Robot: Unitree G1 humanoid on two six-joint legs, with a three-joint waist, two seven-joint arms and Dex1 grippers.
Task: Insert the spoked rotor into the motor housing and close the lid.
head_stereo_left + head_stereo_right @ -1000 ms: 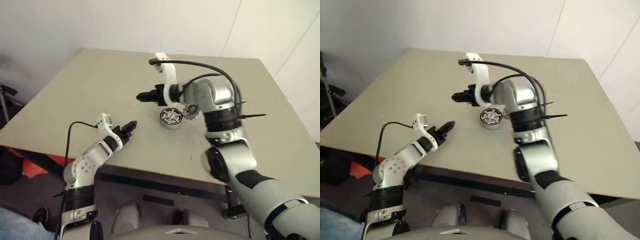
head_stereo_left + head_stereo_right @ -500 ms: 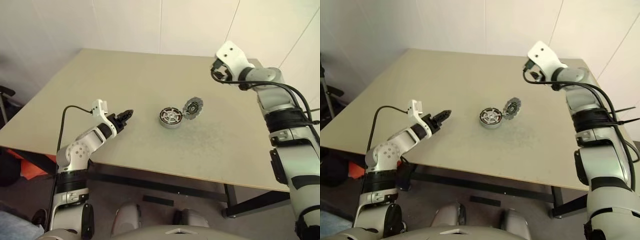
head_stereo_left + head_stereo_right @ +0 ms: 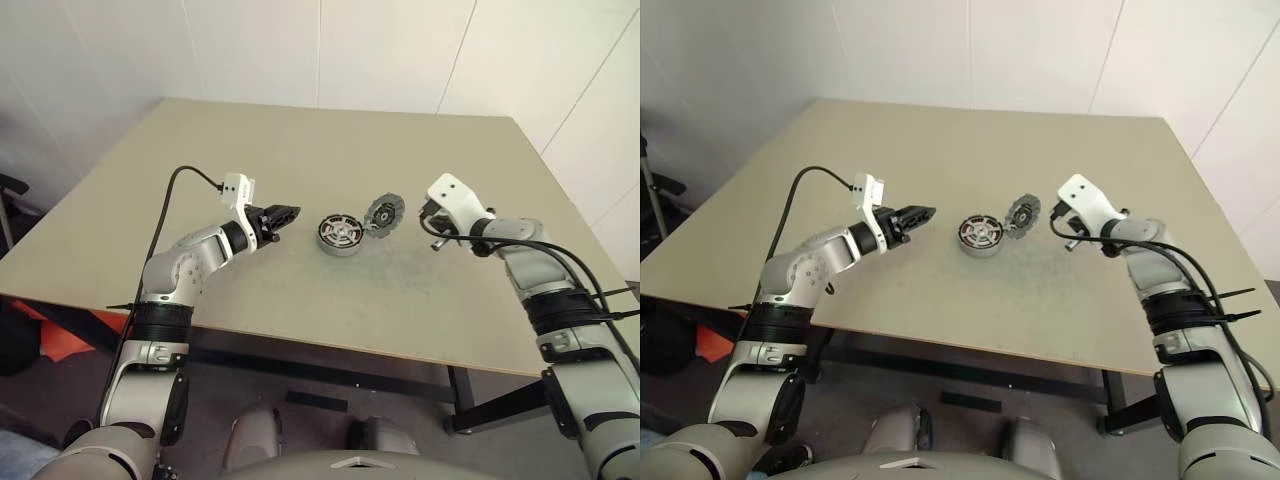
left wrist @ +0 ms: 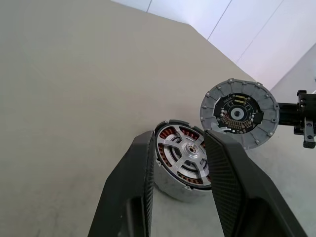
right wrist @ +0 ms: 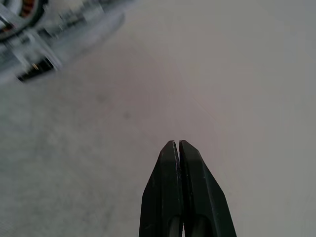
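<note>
The motor housing (image 3: pixel 339 235) sits near the middle of the beige table (image 3: pixel 200 170), a short silvery cup with copper-brown windings showing round its inside. The spoked rotor (image 4: pixel 185 154) lies seated in it, pale spokes and hub facing up, as the left wrist view shows between the two dark fingers (image 4: pixel 132 187). The lid (image 3: pixel 384 213) stands propped on edge just beside the housing on the robot's right, touching or almost touching its rim and tilted — its inner face, with radial ribs and a dark greenish centre, is turned toward the left arm. The housing is therefore uncovered.

The left gripper (image 3: pixel 288 213) is raised above the table to the left of the housing, pointing roughly level toward it and apart from it. Its jaws are partly spread, with nothing between them; seen along the fingers, the housing and rotor are framed in the gap.

The right gripper (image 5: pixel 178 150) hangs over bare table on the robot's right of the lid, near it but not touching. Its two black fingers are pressed together tip to tip and hold nothing. In the right wrist view a blurred edge of the housing and lid (image 5: pixel 44 39) shows off to one side. In the left wrist view the right gripper's dark tip (image 4: pixel 301 116) appears just past the lid's rim — whether it is level with the lid or slightly behind cannot be told.
</note>
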